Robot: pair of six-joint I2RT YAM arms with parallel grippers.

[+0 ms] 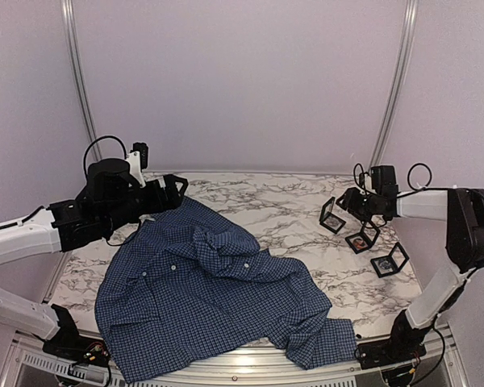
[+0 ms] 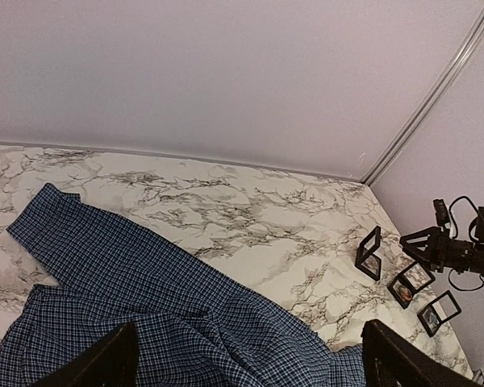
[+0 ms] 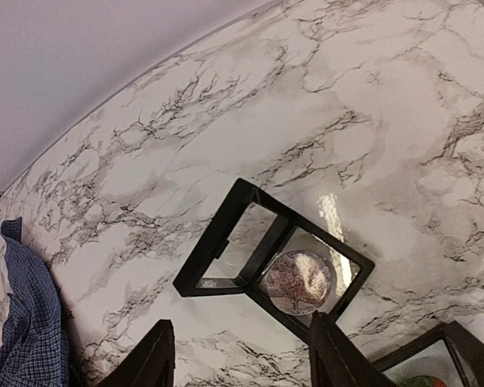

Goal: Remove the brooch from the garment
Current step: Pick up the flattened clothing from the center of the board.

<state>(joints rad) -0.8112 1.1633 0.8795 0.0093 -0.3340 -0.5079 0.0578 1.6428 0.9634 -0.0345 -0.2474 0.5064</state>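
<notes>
The garment (image 1: 202, 298) is a dark blue checked shirt, crumpled on the left half of the marble table, with white buttons showing. It also shows in the left wrist view (image 2: 145, 306) and at the left edge of the right wrist view (image 3: 24, 322). I see no brooch on the shirt. A small orange roundish piece (image 1: 360, 240) lies in the middle black frame; I cannot tell whether it is the brooch. My left gripper (image 1: 177, 189) is open and empty above the shirt's far edge (image 2: 250, 363). My right gripper (image 1: 344, 198) is open and empty just over the far black frame (image 3: 242, 359).
Three small black display frames stand at the right: the far one (image 1: 332, 215) holds a round purplish piece (image 3: 298, 282), the middle one (image 2: 405, 284) the orange piece, the near one (image 1: 390, 260) a bluish piece. The table's front edge runs under the near part of the shirt.
</notes>
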